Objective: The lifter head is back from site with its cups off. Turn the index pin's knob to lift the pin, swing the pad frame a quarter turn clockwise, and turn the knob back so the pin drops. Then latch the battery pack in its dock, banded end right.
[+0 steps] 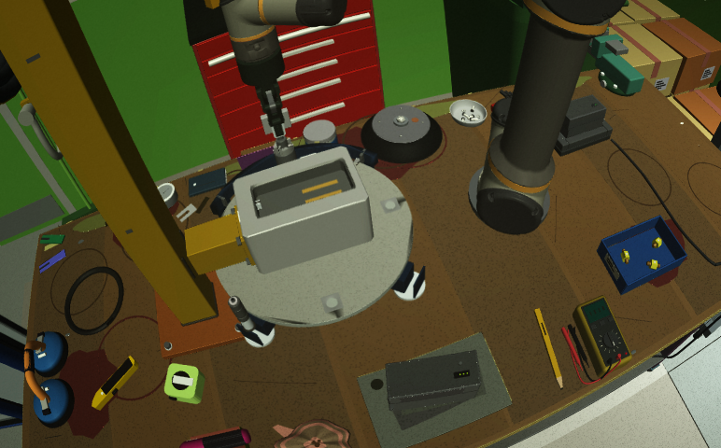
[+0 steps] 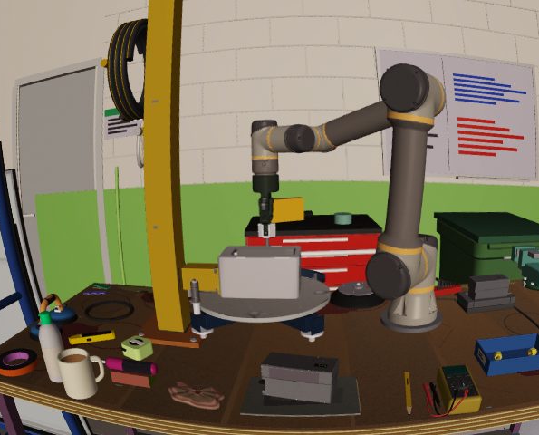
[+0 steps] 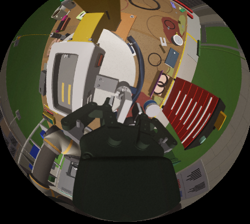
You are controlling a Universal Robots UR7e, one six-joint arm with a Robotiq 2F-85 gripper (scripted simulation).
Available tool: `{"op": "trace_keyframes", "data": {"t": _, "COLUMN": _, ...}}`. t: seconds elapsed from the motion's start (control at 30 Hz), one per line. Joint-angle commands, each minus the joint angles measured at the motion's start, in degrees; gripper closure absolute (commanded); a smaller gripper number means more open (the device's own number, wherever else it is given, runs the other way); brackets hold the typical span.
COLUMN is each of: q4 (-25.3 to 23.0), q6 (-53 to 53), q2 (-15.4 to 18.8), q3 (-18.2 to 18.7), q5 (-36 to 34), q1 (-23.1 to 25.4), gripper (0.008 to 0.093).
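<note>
The index pin's knob [image 1: 283, 145] is partly hidden by my fingers at the far edge of the round grey pad frame [image 1: 320, 250], behind the grey dock housing [image 1: 304, 205]. My gripper [image 1: 277, 126] hangs straight down over the knob, open and holding nothing; in the wrist camera the knob [image 3: 124, 90] sits between the fingertips of the gripper [image 3: 125, 108]. The dock's open pocket [image 1: 301, 187] shows two yellow contact strips. The dark battery pack [image 1: 434, 378] lies on a grey mat [image 1: 434, 388] at the table's near edge.
The yellow post [image 1: 103, 150] rises just left of the pad frame, with a yellow block [image 1: 212, 244] on the dock's left end. A red drawer cabinet [image 1: 303, 72] stands behind. The arm's base [image 1: 512, 189] is right, with a blue tray [image 1: 641, 254] and multimeter [image 1: 601, 336] beyond.
</note>
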Motion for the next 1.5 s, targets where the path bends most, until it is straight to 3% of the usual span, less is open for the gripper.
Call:
{"op": "trace_keyframes", "data": {"t": 0.0, "q4": -0.03, "q6": 0.0, "q2": -0.02, "q3": -0.03, "q5": 0.0, "q1": 0.0, "gripper": 0.0534}}
{"op": "trace_keyframes", "data": {"t": 0.33, "q4": 0.76, "q6": 0.0, "q2": -0.24, "q3": -0.61, "q5": 0.0, "q1": 0.0, "gripper": 0.0534}}
{"op": "trace_keyframes", "data": {"t": 0.9, "q4": 8.07, "q6": 0.0, "q2": -1.71, "q3": -6.43, "q5": 0.0, "q1": 0.0, "gripper": 0.0534}}
{"op": "trace_keyframes", "data": {"t": 1.27, "q4": 9.46, "q6": 0.0, "q2": -1.88, "q3": -7.62, "q5": 0.0, "q1": 0.0, "gripper": 0.0534}}
{"op": "trace_keyframes", "data": {"t": 1.47, "q4": 16.18, "q6": 0.0, "q2": -2.39, "q3": -14.02, "q5": 0.0, "q1": 0.0, "gripper": 0.0534}}
